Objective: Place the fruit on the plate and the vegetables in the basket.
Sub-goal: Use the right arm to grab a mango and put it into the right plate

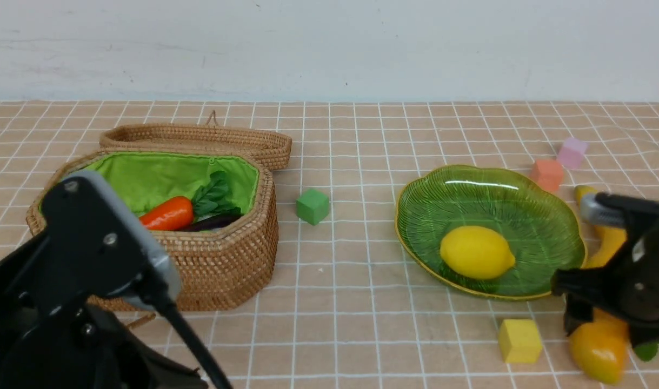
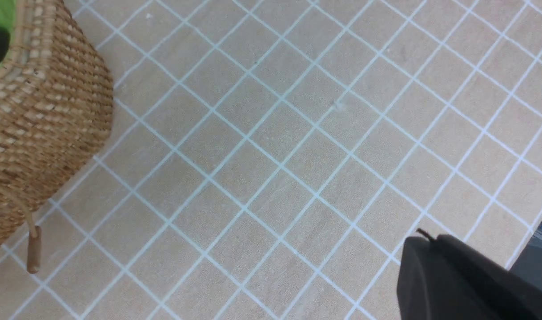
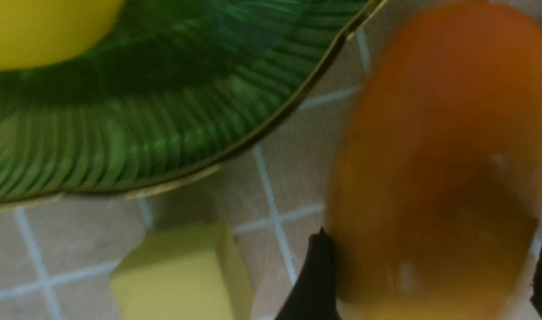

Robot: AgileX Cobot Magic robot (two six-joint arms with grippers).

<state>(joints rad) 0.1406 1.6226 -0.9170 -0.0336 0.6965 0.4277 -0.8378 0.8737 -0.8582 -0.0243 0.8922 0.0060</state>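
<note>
We saw right end effector (image 3: 431, 284) straddling mango (image 3: 439, 146) on bench (image 3: 288, 178), fingers (image 3: 315, 275) either side, likely readying lift; firm clamp we couldn't confirm. Plate (image 3: 119, 133) lay just beside it, lemon (image 3: 39, 31) already aboard, making carry short.

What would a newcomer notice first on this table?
Probably the bright yellow lemon lying in the green glass plate at right. Next, the open wicker basket at left, holding an orange carrot. At the near right, the fingers of the right gripper flank the orange mango beside the plate.
</note>
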